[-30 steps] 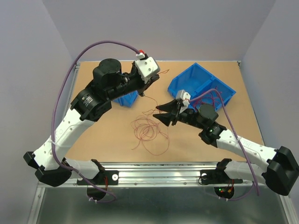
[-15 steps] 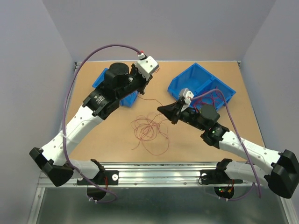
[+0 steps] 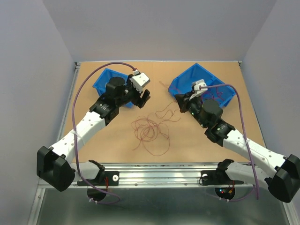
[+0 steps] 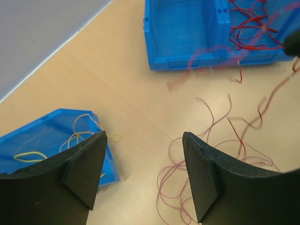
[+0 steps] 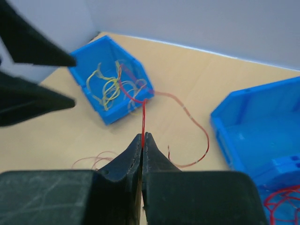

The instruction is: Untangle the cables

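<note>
Top view: the loose tangle of cables (image 3: 150,129) is recorded on the table (image 3: 93,140) between the two arms, nearer the front edge than either blue bin. The left gripper (image 3: 143,97) is placed just beside the left bin (image 3: 104,80). The right gripper (image 3: 180,100) is placed at the near corner of the right bin (image 3: 220,93). A thin strand is seen leading from the tangle toward the right gripper.

Left wrist view: the left claw is found spread wide, with nothing between its fingers (image 4: 84,168). Yellow strands (image 4: 79,133) are noted in the left bin below it, and red strands (image 4: 251,28) in the right bin beyond. A sorting of colours by bin is inferred from this arrangement.

Right wrist view: the right claw is found pressed together, pinching a single red strand (image 5: 144,117) that rises from the fingertips and arcs away over the table. It is judged that the strand is gripped partway along and already hangs clear of the tangle, so that it can be delivered to the right bin.
</note>
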You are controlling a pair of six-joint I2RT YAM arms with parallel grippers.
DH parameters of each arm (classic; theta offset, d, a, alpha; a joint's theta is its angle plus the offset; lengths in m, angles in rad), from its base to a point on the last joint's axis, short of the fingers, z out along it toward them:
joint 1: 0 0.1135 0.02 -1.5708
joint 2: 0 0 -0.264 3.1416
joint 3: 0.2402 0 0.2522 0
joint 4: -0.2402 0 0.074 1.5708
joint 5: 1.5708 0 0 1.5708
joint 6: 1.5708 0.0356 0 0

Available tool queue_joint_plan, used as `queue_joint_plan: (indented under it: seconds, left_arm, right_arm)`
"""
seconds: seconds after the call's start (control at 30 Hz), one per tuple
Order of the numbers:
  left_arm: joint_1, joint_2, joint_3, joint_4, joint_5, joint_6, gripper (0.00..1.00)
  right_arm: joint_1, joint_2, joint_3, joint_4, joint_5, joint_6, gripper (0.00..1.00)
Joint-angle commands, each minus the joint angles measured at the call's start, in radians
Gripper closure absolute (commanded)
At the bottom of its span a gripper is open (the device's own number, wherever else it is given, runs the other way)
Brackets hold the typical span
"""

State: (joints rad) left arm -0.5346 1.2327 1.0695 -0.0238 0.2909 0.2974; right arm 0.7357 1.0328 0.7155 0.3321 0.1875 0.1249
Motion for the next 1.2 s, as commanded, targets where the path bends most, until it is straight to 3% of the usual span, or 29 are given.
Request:
queue_joint_plan:
  seconds: [0.0,0.37,0.77,1.17]
  left_arm:
    - [0.002,-0.041,-0.055,0.174,0.042,-0.007,0.23]
    - [0.004,-0.058,-0.226,0.386,0.001,-0.047,0.25]
    - [0.004,-0.056,-0.243,0.406,0.005,-0.047,0.27]
    - [0.004,-0.061,-0.246,0.407,0.008,-0.047,0.27]
  right_arm:
    - [-0.114,-0.042,0.079,-0.013,0.032,0.059,1.0]
    - [-0.277,-0.1,0.05,-0.048,0.101,0.153,0.99]
    - [-0.372,-0.139,0.016,-0.085,0.302,0.219,0.99]
    - [-0.481,-0.031,0.03,-0.212,0.417,0.353,0.99]
